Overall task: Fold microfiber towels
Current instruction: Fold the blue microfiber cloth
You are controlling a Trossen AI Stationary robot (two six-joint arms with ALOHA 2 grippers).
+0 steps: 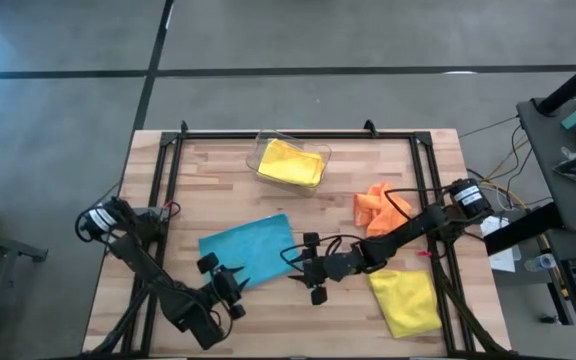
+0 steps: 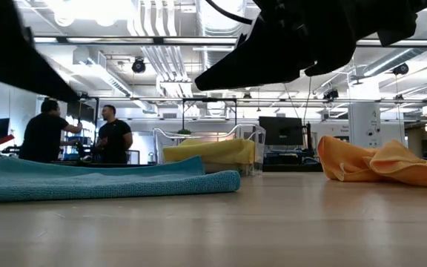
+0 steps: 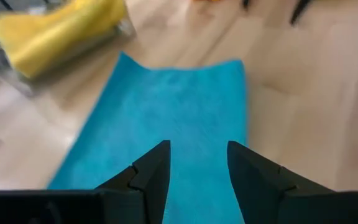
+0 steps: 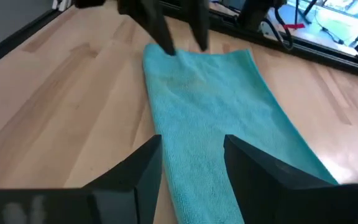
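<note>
We see one yellow towel [image 1: 290, 163] binned upper centre; blue towel [image 1: 248, 250] half-folded mid-frame, orange [image 1: 380, 207] and second yellow [image 1: 406, 300] untouched at right. Left gripper [image 1: 226, 285] and right gripper [image 1: 313, 270] both part-open, holding nothing.

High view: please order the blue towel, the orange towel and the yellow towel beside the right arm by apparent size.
1. blue towel, largest.
2. yellow towel, slightly smaller.
3. orange towel, crumpled, smallest.

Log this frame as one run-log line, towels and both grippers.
blue towel: folded flat, mid-table | left gripper: open, at its near edge | right gripper: open, at its right end | orange towel: crumpled | yellow towel: flat
</note>
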